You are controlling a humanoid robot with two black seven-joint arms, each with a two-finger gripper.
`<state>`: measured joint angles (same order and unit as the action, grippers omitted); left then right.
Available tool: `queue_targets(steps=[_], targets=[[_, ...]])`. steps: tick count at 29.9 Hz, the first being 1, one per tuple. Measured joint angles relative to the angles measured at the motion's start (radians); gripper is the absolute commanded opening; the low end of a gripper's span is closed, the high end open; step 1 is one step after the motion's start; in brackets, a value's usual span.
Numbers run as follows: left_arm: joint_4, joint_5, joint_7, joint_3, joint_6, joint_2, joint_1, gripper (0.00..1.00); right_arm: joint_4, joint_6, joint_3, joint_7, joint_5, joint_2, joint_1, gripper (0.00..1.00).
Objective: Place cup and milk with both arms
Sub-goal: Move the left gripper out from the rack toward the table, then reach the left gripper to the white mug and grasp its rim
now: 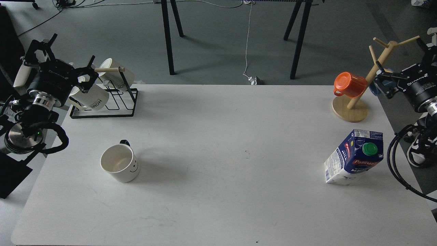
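Note:
The cup [119, 163], a white mug with a black handle and a small smiley face, stands upright on the white table [218, 136] at the front left. The milk [355, 157], a blue-and-white Pascual carton with a green cap, stands at the right, near the table's edge. My left gripper [63, 58] hovers open and empty off the table's back left corner, far behind the cup. At the far right edge, my right gripper [403, 65] hangs open with nothing in it, well behind the milk and beside the wooden stand.
A black wire rack [117, 102] holding cream HOME mugs [92, 97] sits at the back left, right next to my left gripper. A wooden mug tree [350, 109] with an orange cup [348, 83] stands at the back right. Trestle legs [169, 37] rise beyond the table.

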<state>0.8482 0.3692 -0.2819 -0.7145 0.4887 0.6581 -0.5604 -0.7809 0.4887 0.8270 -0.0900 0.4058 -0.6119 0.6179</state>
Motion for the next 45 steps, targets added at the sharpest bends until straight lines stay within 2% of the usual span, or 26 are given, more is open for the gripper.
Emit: queue_targets(steps=[8, 14, 23, 29, 34, 37, 42, 45], targets=[[0.017, 0.003, -0.042, -0.012, 0.0, 0.063, 0.003, 1.0, -0.001, 0.0, 0.0, -0.001, 0.001, 0.0, -0.001, 1.0], [0.101, -0.089, -0.048, 0.105, 0.0, 0.185, 0.005, 1.0, -0.003, 0.0, 0.0, -0.001, 0.001, 0.0, -0.001, 1.0], [0.322, -0.536, -0.148, 0.135, 0.0, 0.412, 0.019, 1.0, -0.003, 0.0, 0.0, -0.001, 0.001, 0.0, -0.001, 1.0], [0.425, -0.851, -0.165, 0.143, 0.001, 0.495, 0.022, 1.0, -0.003, 0.0, 0.0, -0.001, 0.001, 0.0, 0.002, 1.0], [0.438, -1.121, -0.174, 0.144, -0.003, 0.501, 0.022, 0.99, -0.003, 0.0, 0.0, 0.0, 0.001, -0.001, 0.002, 1.0], [0.44, -1.333, -0.174, 0.145, -0.064, 0.5, 0.024, 0.99, -0.003, 0.0, 0.0, -0.001, 0.001, -0.003, 0.002, 1.0], [0.43, -1.657, -0.198, 0.168, -0.225, 0.493, 0.043, 0.98, -0.003, 0.0, -0.005, 0.001, 0.0, -0.008, 0.002, 1.0], [0.404, -1.837, -0.206, 0.229, -0.335, 0.489, 0.051, 0.95, -0.003, 0.0, -0.006, 0.001, 0.0, -0.01, 0.002, 1.0]])
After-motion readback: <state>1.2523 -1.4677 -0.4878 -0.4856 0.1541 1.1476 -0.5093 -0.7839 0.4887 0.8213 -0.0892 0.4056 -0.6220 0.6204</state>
